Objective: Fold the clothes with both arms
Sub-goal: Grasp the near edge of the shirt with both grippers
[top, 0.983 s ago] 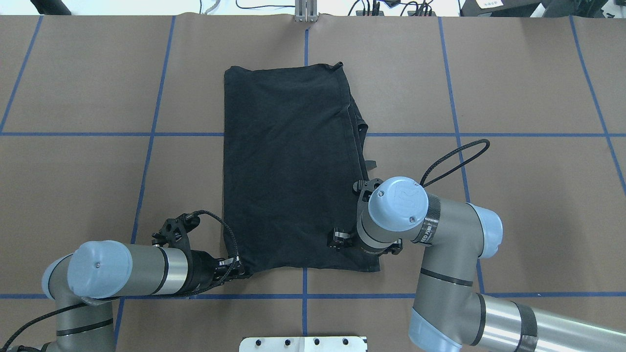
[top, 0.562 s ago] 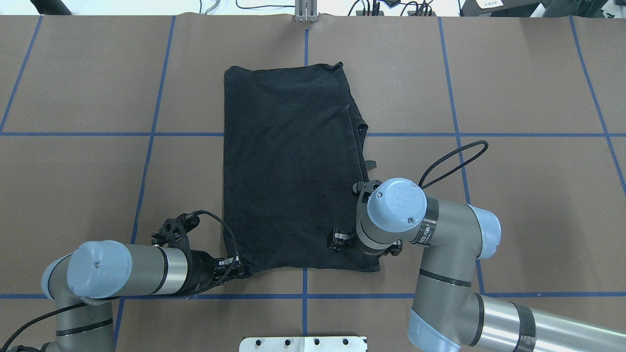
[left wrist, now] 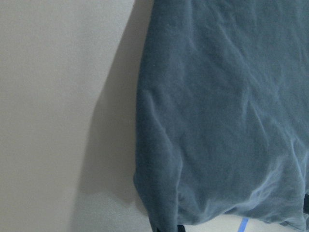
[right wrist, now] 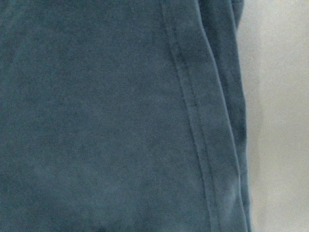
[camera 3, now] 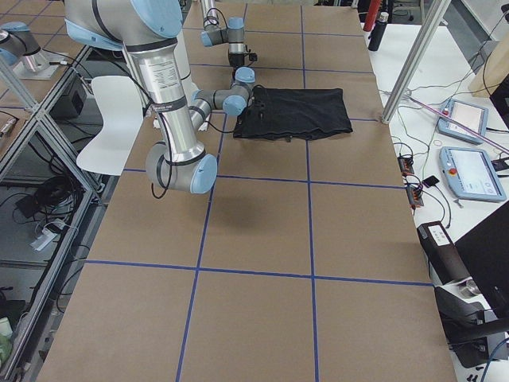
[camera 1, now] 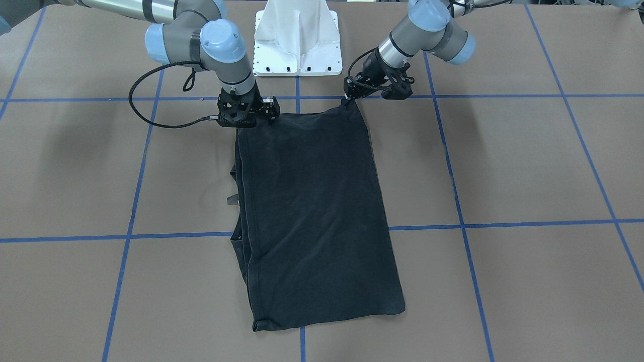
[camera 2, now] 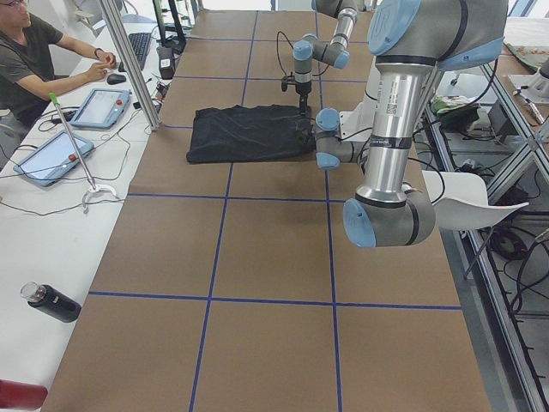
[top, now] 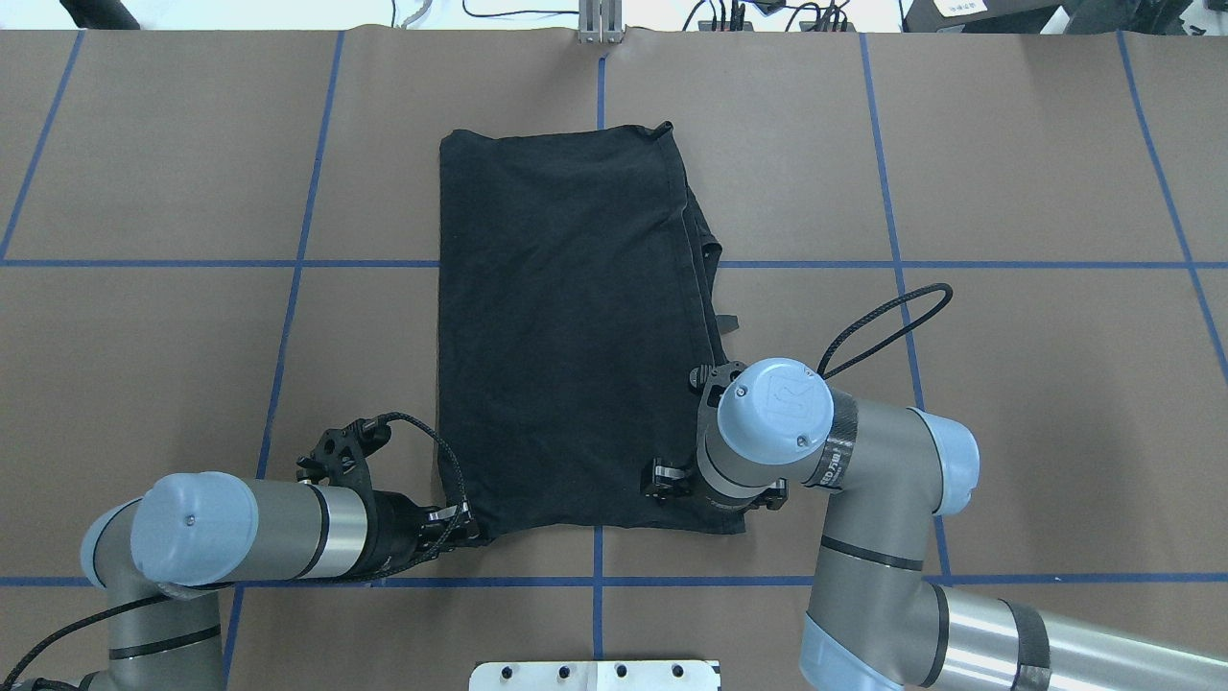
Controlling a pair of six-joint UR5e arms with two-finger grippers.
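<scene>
Cloth looked soft, light and floppy. The black T-shirt (top: 566, 326) lay folded in the middle of the table (top: 1007, 144). Its near corners seemed the best places to hold. The left gripper (camera 1: 348, 98) pinched one corner. The right gripper (camera 1: 250, 120) sat on the other, and I could not tell its grip.

The T-shirt (top: 566, 326) is soft black cloth, matt and finely creased, with a stitched hem ridge along its right edge. The table (top: 1036, 154) wears a matt brown sheet, seemingly paper, crossed by smooth blue tape (top: 959, 264). The left arm (top: 288, 528) and right arm (top: 892, 461) have satin grey metal tubes and glossy light-blue plastic caps; the cable (top: 883, 321) is black and braided.
</scene>
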